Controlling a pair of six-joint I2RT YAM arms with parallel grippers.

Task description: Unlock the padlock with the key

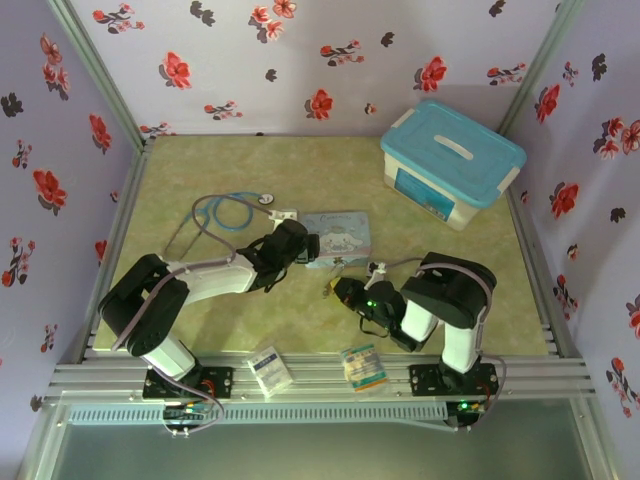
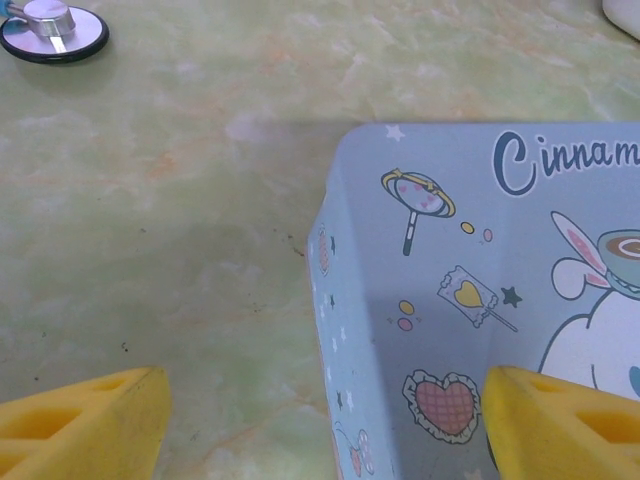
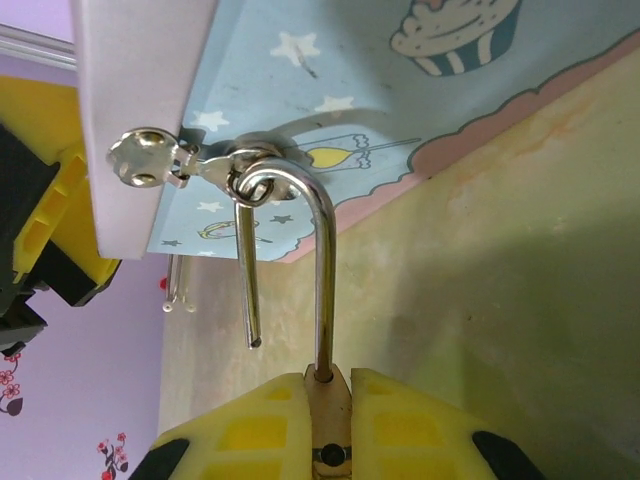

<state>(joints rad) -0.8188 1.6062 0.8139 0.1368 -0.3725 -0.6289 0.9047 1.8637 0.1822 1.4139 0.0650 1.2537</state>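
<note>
1. Far left on the green marbled table, a stethoscope lies with its blue tubing looped. Its round chestpiece sits just off the tin's back left corner.
2. My left gripper hangs at the tin's left end with its jaws spread wide and nothing between them. One of its yellow fingers is over bare table and the other is over the printed lid, so they straddle the tin's edge. I cannot tell whether either finger touches.
3. The pale-blue cartoon tin lies flat at mid-table, between my two grippers. Two small packets rest on the near rail between the arm bases, well apart from it.
4. The padlock hangs at the tin's near side, its silver shackle threaded through the ring of the tin's metal clasp. One leg of the shackle runs down into the brass body. The other leg ends free in the air beside it, clear of the body.
5. My right gripper is clamped on the padlock's body from below. Only a narrow strip of brass shows between the two yellow fingers, and the shackle rises straight out of them toward the tin.
6. Far right, a white storage box with a blue lid stands in the back corner, well apart from both arms.
</note>
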